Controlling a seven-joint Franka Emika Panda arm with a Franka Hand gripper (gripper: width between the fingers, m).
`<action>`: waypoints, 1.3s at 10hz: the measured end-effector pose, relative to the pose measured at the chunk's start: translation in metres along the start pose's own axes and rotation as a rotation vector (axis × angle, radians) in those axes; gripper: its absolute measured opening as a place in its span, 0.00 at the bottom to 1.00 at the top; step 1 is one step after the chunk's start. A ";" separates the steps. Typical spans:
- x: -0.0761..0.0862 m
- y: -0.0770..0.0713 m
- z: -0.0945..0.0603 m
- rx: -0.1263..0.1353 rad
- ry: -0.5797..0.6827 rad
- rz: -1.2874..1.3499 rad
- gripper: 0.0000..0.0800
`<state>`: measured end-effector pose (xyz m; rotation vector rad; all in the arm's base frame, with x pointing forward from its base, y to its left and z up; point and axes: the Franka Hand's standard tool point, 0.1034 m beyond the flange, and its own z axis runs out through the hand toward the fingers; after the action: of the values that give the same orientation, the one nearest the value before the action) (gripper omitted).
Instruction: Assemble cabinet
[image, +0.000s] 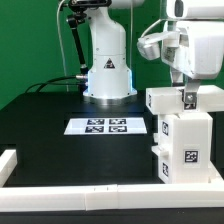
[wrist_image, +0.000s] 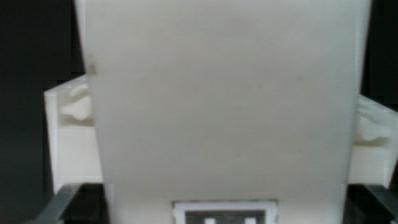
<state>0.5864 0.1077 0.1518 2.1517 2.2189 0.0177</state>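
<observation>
On the black table (image: 40, 125), toward the exterior view's right, stands the white cabinet (image: 183, 135). It looks like blocks piled up: a wide block on top and one tall block under it. The lower block has a black-and-white square marker tag (image: 188, 160) on its front. Another small tag sits on the top block, right under the gripper.

The gripper (image: 187, 92) comes down from above and meets the top of the cabinet. It hangs from the robot's white wrist, near the upper corner on the exterior view's right. Its dark fingertips touch the top block and are squeezing it.

In the wrist view, a big white cabinet panel (wrist_image: 214, 100) fills almost the whole picture. White side parts (wrist_image: 68, 110) stick out on both sides of it. A marker tag (wrist_image: 228, 211) shows on the panel. A dark fingertip (wrist_image: 57, 203) shows beside the panel, very close to it.

The flat marker board (image: 108, 126) with 4 tags lies on the table, beside the cabinet and in front of the white robot base (image: 108, 72). A low white rail (image: 75, 197) runs along the near edge of the table.
</observation>
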 end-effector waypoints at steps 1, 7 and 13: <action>-0.001 0.000 0.000 0.001 0.001 0.132 0.70; 0.000 0.000 0.000 0.002 0.002 0.747 0.70; 0.004 0.001 -0.001 0.009 0.009 1.272 0.70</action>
<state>0.5871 0.1115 0.1523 3.0763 0.5123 0.0618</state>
